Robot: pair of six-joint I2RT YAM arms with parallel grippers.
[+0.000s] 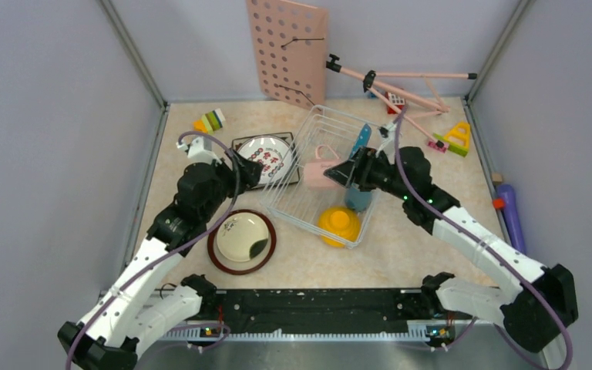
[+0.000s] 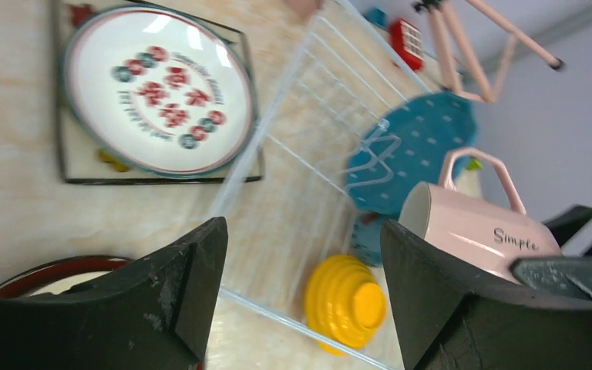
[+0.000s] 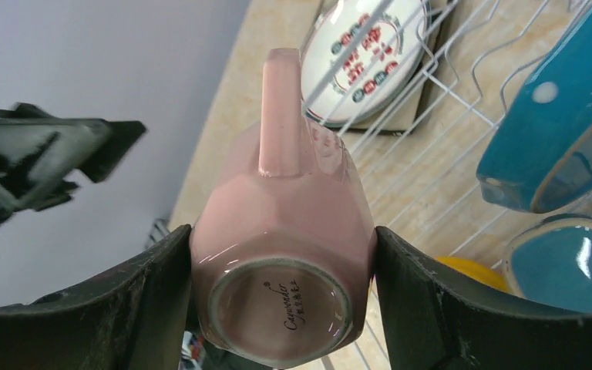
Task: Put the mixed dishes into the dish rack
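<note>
My right gripper (image 1: 347, 171) is shut on the pink cup (image 1: 320, 171), holding it on its side above the white wire dish rack (image 1: 301, 202); the cup's base faces the right wrist camera (image 3: 277, 308). The blue polka-dot plate (image 1: 362, 139) stands upright in the rack, with the blue-grey mug (image 1: 358, 200) beside it. The yellow bowl (image 1: 339, 223) lies upside down at the rack's near corner. My left gripper (image 2: 304, 239) is open and empty, left of the rack. The white plate with characters (image 1: 266, 158) rests on the square floral plate (image 2: 77, 166). The cream plate (image 1: 243, 235) sits in the brown-rimmed plate (image 1: 220, 258).
A pink pegboard (image 1: 287, 50) leans on the back wall. A pink folding stand (image 1: 401, 85) and toy blocks (image 1: 457, 136) lie at the back right, and more blocks (image 1: 212, 121) at the back left. A purple object (image 1: 512, 216) lies along the right wall.
</note>
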